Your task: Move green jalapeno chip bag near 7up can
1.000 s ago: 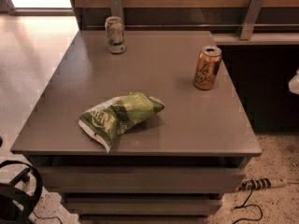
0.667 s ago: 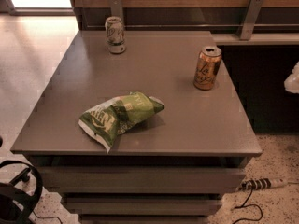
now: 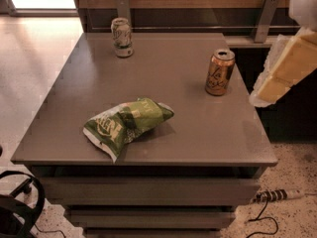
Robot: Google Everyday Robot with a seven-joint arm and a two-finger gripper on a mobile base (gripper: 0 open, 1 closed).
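The green jalapeno chip bag [image 3: 126, 123] lies flat near the front left of the grey-brown table [image 3: 198, 133], its long side slanting up to the right. The 7up can [image 3: 122, 37] stands upright at the table's back left, well apart from the bag. My gripper [image 3: 280, 71] shows as a pale yellow and white shape at the right edge of the view, past the table's right side, above and to the right of the bag. It holds nothing that I can see.
An orange-gold can [image 3: 220, 72] stands upright at the back right of the table, close to the gripper. Two metal brackets [image 3: 265, 16] rise behind the table. A cable [image 3: 270, 196] lies on the floor at right. A black object [image 3: 15, 212] sits at lower left.
The gripper has come further into view from the right edge, moving left toward the table. The bag and both cans have not moved.
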